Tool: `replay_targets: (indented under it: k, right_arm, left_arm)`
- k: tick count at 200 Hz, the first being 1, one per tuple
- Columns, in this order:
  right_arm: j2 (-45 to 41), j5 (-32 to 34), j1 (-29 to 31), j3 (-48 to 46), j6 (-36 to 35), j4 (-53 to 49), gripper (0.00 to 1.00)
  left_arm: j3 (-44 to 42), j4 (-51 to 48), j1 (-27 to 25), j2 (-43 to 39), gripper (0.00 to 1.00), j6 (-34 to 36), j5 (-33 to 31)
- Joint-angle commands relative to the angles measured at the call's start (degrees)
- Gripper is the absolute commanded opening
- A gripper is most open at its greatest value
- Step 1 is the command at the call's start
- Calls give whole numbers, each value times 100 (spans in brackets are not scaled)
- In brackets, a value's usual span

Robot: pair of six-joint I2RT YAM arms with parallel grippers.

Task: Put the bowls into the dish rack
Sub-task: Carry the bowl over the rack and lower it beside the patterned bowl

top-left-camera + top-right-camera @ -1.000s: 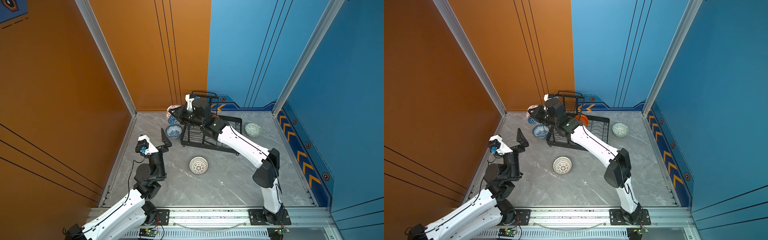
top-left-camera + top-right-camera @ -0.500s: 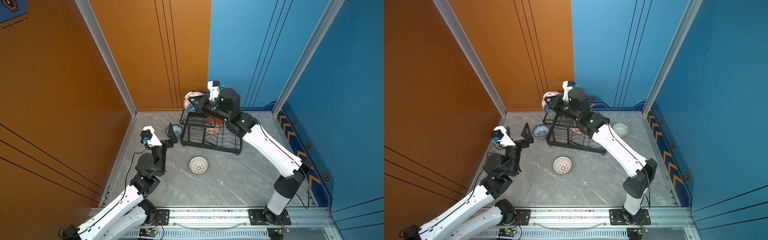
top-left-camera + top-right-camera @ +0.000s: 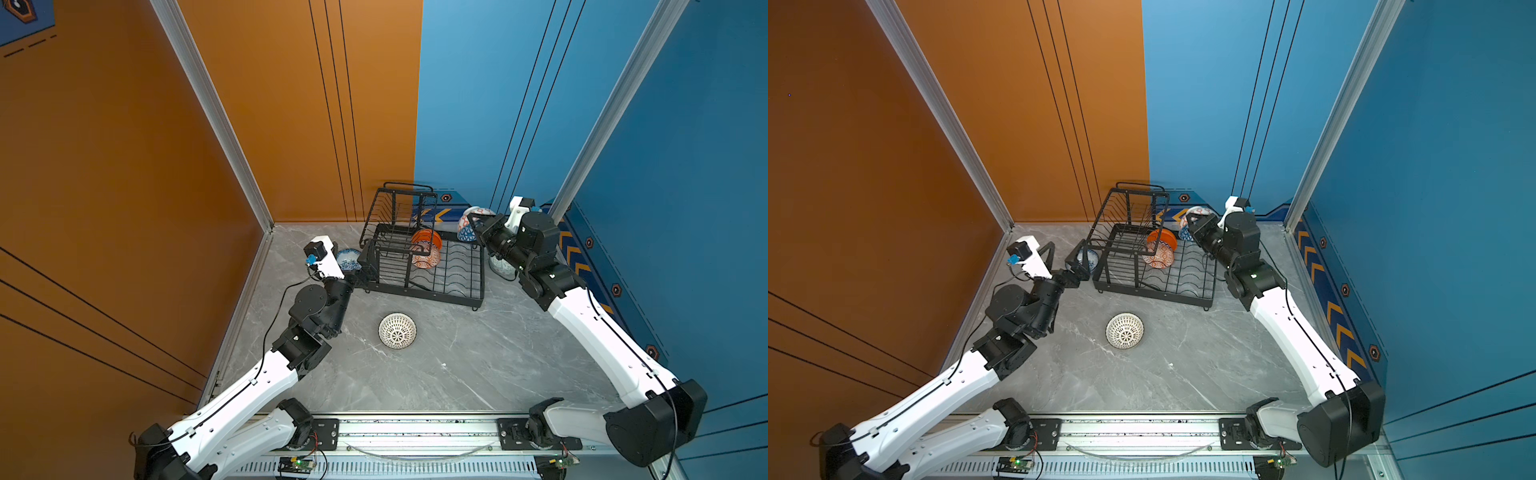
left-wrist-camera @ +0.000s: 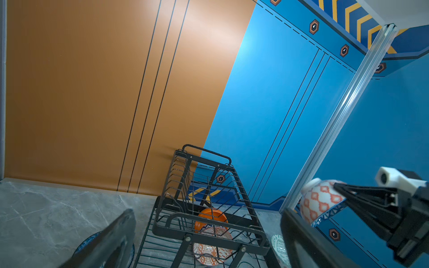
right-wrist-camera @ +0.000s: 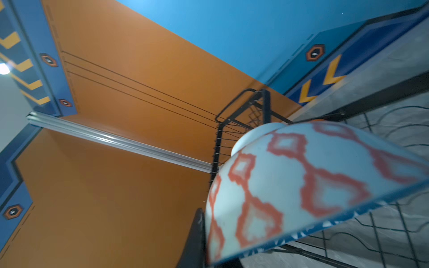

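Right at the tips of the right jaws, the blue-rimmed bowl is getting pinched by its rim, hanging on edge; the dish rack is sitting below and ahead of them. Left jaws are hovering spread well above the floral bowl.

Left gripper gapes wide, arm extended forward; right gripper clamped, held raised.

No legible text, brand name or number anywhere. Only wordless markings: yellow chevrons and orange-rimmed hexagon badges, both printed on the blue wall.
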Motion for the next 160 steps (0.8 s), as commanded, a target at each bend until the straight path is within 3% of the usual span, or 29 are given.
replay_targets:
  k: [1, 71, 160]
  right_arm:
    - [-275, 146, -213, -531, 382, 913, 0]
    - [627, -70, -282, -1446, 1129, 2697, 0]
    - [1712, 273, 352, -1566, 1541, 3895, 0]
  left_arm:
    - [199, -42, -116, 75, 98, -225, 204]
    - [290, -42, -189, 360, 98, -613, 425]
    - [611, -209, 99, 824, 98, -1036, 931]
